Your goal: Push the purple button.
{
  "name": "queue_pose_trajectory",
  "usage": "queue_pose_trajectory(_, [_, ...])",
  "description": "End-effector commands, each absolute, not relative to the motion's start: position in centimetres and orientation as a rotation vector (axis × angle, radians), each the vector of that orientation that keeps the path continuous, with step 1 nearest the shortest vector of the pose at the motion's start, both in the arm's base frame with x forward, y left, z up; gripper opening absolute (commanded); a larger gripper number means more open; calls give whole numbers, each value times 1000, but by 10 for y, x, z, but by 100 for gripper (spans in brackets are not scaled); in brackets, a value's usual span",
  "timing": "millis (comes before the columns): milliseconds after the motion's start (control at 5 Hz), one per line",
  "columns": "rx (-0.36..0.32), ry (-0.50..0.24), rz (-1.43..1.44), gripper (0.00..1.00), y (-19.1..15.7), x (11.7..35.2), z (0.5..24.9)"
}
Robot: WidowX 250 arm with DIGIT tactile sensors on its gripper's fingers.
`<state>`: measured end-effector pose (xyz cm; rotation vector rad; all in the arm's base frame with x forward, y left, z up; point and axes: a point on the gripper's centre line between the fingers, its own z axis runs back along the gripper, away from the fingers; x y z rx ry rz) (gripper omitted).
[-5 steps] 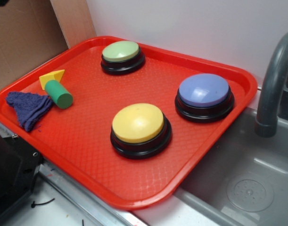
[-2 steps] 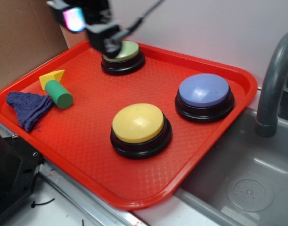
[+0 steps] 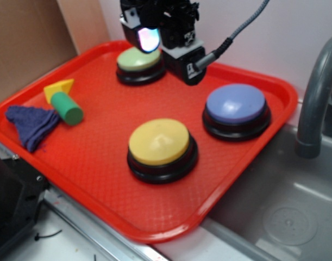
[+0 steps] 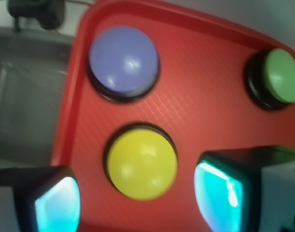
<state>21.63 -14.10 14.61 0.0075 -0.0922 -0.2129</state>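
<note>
Red plastic, the tray sits beside a grey sink with a faucet at its edge, a pale wall behind. Taking the yellow button in mid-tray as landmark: the purple button lies to its right and a little farther back, near the faucet; the green button lies far behind it to the left; a green cylinder, yellow wedge and dark cloth lie to its left. The gripper hangs above the tray behind the yellow button, beside the green one, well apart from the purple.

From the wrist view, the purple button lies above-left of the yellow button, untouched. Two glowing fingers stand spread apart with nothing between them.

The dome looks stiff, smooth and likely slippery; it probably wants a straight downward press on its crown, not a grasp, since an off-centre push might slide off.
</note>
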Motion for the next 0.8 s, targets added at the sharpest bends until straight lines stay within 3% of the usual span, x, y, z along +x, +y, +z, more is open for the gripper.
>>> queue_pose_trajectory(0, [-23,-132,-253,100,-144,250,127])
queue_pose_trajectory(400, [-17,-63,-346,100,-153,283,78])
queue_pose_trajectory(600, [3,-50,-377,100,-157,291,69])
